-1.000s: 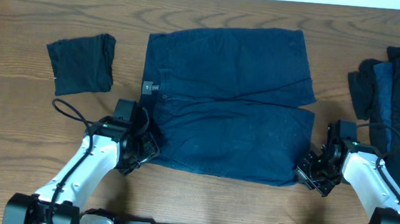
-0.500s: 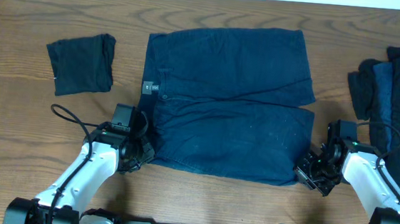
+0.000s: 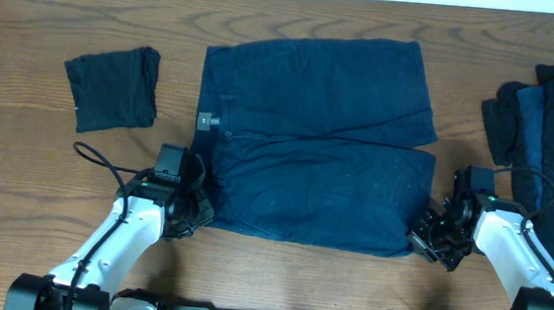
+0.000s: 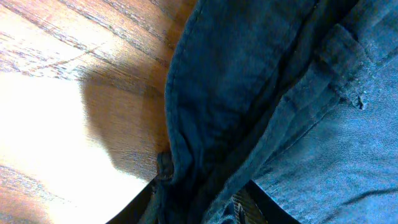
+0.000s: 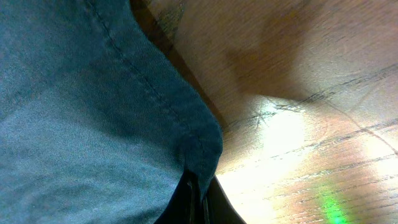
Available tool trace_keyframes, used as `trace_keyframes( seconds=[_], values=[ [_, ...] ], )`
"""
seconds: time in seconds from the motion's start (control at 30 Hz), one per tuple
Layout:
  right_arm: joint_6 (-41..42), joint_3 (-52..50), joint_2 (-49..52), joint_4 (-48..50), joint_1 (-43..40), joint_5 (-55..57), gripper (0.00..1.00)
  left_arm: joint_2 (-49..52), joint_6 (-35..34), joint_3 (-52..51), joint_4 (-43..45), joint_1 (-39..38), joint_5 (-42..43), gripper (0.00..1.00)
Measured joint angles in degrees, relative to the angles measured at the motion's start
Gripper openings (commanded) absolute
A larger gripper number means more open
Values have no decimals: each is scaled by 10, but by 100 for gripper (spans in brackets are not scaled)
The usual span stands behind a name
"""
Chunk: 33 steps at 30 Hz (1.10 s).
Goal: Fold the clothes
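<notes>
Overhead, the navy shorts (image 3: 313,143) lie flat mid-table (image 3: 19,155), between a folded black piece (image 3: 112,87) on the left and a dark pile (image 3: 547,117) at the right edge. The wrist views show the grips. The left gripper (image 3: 198,208) has narrowed onto the bunched waistband corner. The right gripper (image 3: 419,238) is pinched tight on the hem corner. A second ago the left jaws stood wider, while the right is unchanged.
</notes>
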Motion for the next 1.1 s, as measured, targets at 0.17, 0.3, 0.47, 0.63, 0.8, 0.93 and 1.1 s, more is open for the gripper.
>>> trace_keyframes(
  seconds=[0.17,0.3,0.47,0.63,0.8,0.93,1.1],
  values=[
    [-1,0,0,1,0,0,1,1,2,-1,-4,0,2,19],
    [-2,0,0,1,0,1,1,1,2,-2,-4,0,9,6],
    [-12,0,0,0,0,1,1,1,4,-2,-5,0,12,6],
    [-18,0,0,0,0,2,1,1,4,0,-16,0,15,6],
    [-24,6,0,-22,0,5,1,3,10,8,-63,0,19,6],
    [-32,32,0,-49,0,6,1,9,20,23,-97,0,19,6],
    [-45,74,0,-89,0,6,1,10,32,54,-144,0,19,6]
  ],
)
